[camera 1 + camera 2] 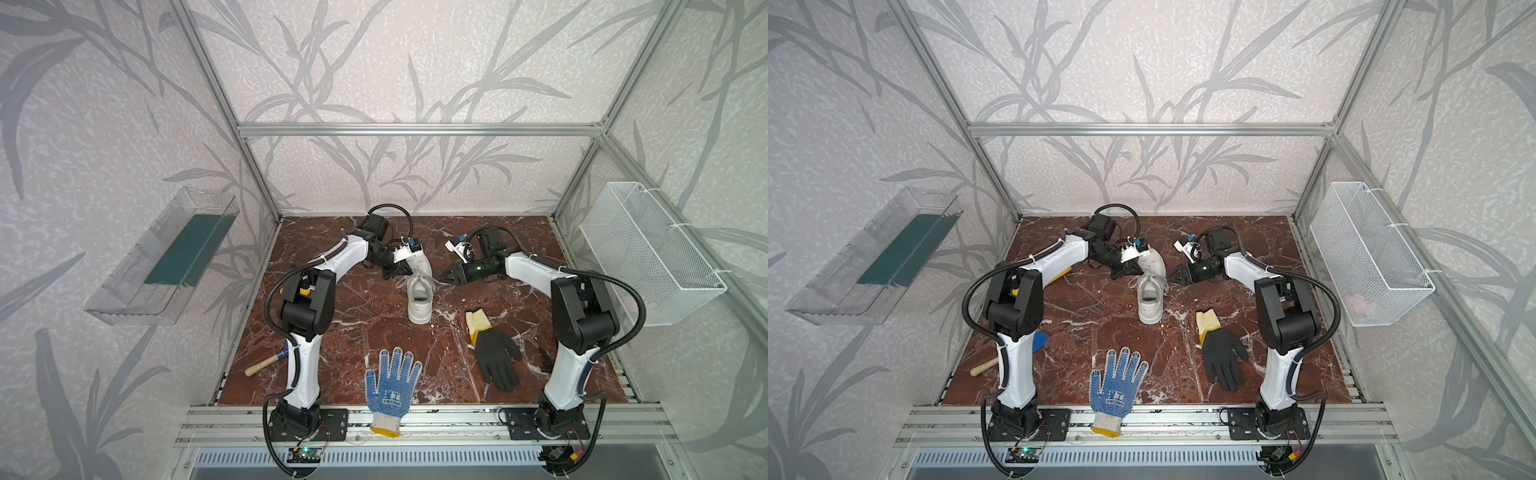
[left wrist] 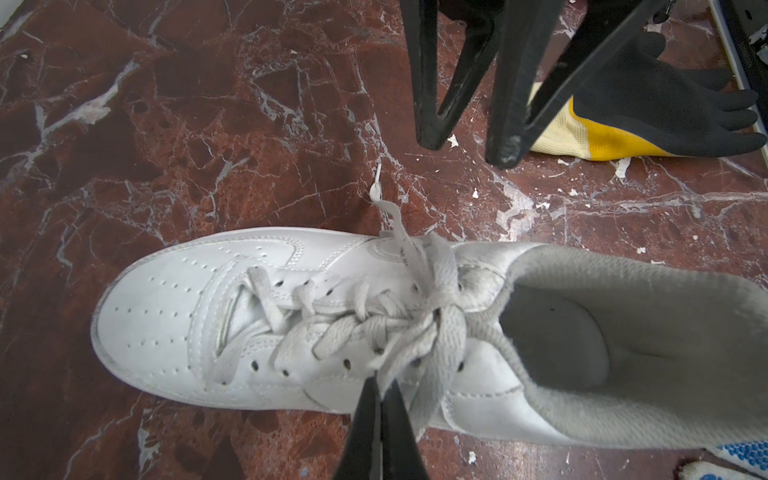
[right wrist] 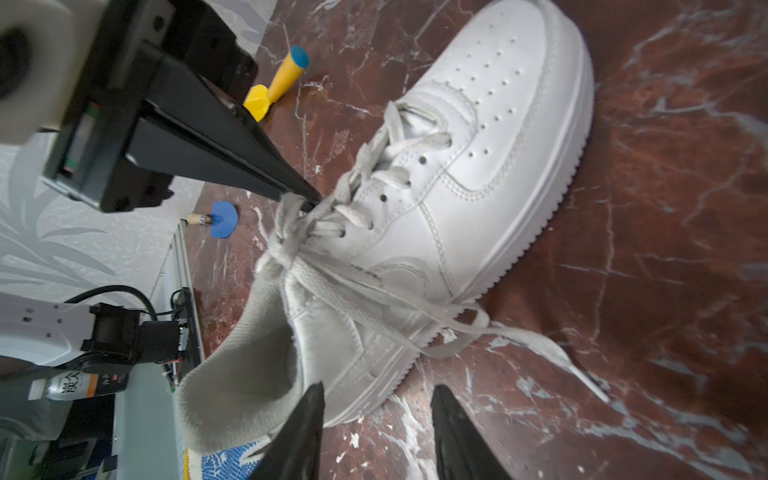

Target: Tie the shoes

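Observation:
A single white sneaker [image 1: 419, 297] [image 1: 1149, 297] stands mid-table, toe toward the back wall. Its white laces [image 2: 436, 311] are bunched in a knot near the collar. My left gripper [image 2: 384, 380] [image 1: 408, 274] is shut, pinching a strand of lace just beside that knot; its tip [image 3: 309, 199] shows in the right wrist view. My right gripper [image 3: 378, 395] [image 1: 442, 279] hovers open beside the shoe's right flank with nothing between its fingers [image 2: 503, 153]. One loose lace end [image 3: 540, 345] trails on the table on that side.
A black glove with yellow cuff [image 1: 494, 357] lies at the front right and a blue-dotted glove [image 1: 392, 382] at the front edge. A wooden-handled blue tool [image 1: 264, 365] and a yellow tool [image 3: 278, 87] lie on the left. A wire basket [image 1: 652, 253] hangs right, a clear tray [image 1: 162, 257] left.

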`<state>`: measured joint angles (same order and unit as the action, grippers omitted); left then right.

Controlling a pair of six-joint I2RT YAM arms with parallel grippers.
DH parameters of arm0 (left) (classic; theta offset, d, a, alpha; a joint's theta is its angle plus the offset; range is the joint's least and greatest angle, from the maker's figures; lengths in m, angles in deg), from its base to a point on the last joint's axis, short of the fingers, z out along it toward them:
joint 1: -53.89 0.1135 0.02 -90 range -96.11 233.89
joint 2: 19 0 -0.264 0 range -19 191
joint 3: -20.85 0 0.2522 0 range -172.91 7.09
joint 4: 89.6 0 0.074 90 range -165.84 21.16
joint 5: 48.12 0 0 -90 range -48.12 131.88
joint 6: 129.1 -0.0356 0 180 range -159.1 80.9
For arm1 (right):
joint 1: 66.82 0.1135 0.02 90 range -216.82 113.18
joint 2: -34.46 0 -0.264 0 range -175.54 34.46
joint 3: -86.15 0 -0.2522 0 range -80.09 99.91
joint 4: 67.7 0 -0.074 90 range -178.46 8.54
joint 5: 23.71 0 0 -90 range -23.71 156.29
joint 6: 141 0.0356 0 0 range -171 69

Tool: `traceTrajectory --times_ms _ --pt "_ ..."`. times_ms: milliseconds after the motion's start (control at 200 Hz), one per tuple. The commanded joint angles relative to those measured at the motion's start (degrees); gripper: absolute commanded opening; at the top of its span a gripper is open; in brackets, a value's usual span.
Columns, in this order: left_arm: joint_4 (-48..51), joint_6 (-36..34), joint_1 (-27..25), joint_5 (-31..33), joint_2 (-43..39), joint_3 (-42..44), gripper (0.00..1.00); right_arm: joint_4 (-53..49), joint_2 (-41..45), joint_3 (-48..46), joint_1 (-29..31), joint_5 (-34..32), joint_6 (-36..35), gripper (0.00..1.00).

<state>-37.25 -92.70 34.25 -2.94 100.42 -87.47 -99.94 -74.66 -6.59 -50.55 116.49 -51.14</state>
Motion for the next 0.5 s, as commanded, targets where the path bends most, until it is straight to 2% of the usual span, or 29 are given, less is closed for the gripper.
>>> traceTrajectory --times_ms 0,155,360,495 --pt "2.55 -1.62 -0.05 -0.24 0.86 -1.50 0.00 3.54 0.04 0.68 1.45 4.33 1.41 0.43" --pt "2.67 -1.59 -0.05 -0.28 0.90 -1.59 0.00 -0.12 -2.06 4.46 3.39 1.15 -2.06 0.39" --pt "2.81 -1.39 -0.05 -0.36 0.83 -1.57 0.00 1.54 -0.26 3.66 5.99 -9.86 -5.52 0.30" --pt "2.81 -1.42 -0.05 -0.40 0.74 -1.59 0.00 3.34 1.08 2.51 7.36 -15.94 -8.24 0.29"
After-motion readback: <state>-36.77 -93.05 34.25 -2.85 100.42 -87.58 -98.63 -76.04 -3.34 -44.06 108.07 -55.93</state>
